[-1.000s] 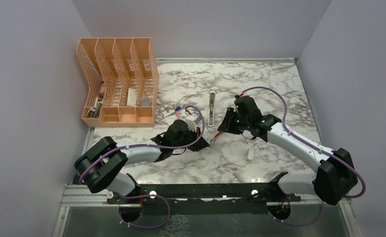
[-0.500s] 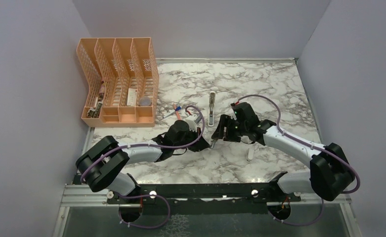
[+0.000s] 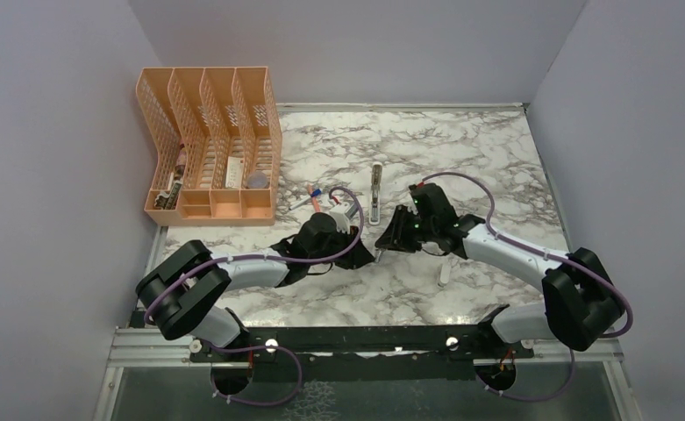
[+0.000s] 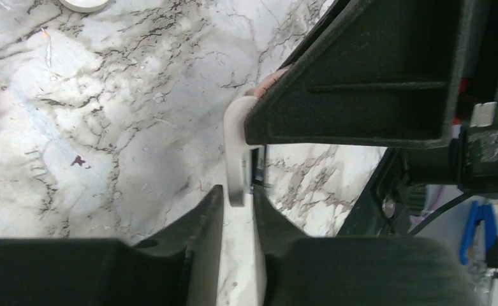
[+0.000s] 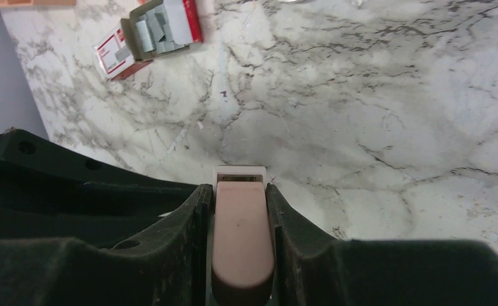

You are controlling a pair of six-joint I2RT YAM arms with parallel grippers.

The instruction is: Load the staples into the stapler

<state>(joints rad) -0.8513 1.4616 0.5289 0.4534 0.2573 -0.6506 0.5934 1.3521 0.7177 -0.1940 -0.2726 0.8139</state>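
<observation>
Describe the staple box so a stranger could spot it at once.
On the marble table, look near the foot of the orange organizer. A small open cardboard box lies flat there. It is the only red-and-white thing around, and grey staple strips show inside it.

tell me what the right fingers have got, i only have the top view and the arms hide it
Observer: In the right wrist view the right fingers are closed on a short pink stapler with a rounded end.
Operator: and the left ones
Observer: The left wrist view shows the tip of a slim white bar between the left fingers; whether they grip it is unclear.
Operator: what is there to load
Observer: The right wrist view shows a red-and-white box lying open with grey staples inside.
</observation>
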